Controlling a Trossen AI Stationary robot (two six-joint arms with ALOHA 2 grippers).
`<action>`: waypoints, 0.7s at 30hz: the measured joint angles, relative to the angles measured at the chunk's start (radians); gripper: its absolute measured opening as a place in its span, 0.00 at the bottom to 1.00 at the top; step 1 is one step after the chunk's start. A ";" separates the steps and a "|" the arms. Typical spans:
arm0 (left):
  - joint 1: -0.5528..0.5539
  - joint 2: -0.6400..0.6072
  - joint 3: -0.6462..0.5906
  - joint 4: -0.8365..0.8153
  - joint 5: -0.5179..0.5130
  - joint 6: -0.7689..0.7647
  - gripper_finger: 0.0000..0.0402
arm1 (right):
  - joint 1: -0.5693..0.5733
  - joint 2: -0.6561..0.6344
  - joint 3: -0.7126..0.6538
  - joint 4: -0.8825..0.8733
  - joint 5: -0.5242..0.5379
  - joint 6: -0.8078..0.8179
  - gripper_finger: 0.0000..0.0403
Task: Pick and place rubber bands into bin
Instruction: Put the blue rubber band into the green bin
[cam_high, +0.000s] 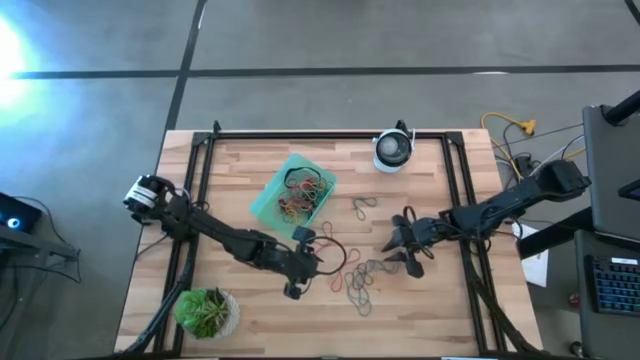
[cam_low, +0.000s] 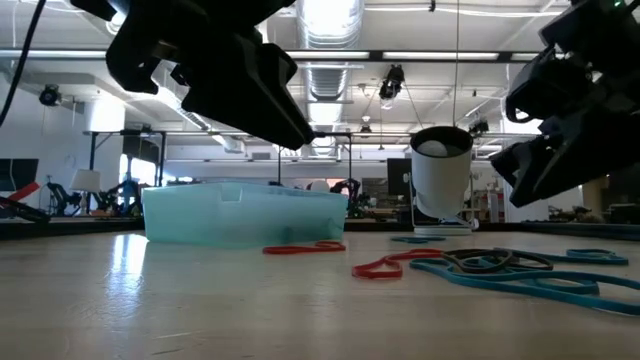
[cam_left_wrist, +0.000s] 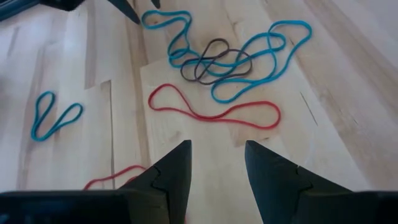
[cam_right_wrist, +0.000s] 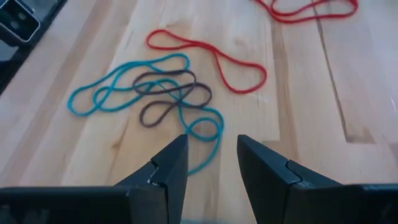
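While open, right end effector (cam_right_wrist: 211, 165) hovers above rubber bands (cam_right_wrist: 155, 90).

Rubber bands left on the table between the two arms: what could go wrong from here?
1. The teal rubber band and the dark rubber band overlap, so a pinch by the open right end effector may lift both or drag the tangle.
2. The open left end effector hovers near the red rubber band beside that same cluster; both arms converging could collide.
3. The bin already holds a pile, so floppy loops might hang over its low wall.
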 joint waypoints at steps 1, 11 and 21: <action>0.000 -0.001 0.000 -0.001 0.000 0.000 0.33 | 0.000 0.023 0.000 0.025 0.000 0.000 0.33; 0.000 -0.001 -0.005 -0.018 0.000 -0.003 0.33 | 0.000 0.303 0.111 0.057 -0.002 -0.023 0.32; 0.000 -0.002 -0.007 -0.019 0.000 -0.003 0.34 | -0.002 0.387 0.186 0.018 -0.001 -0.065 0.28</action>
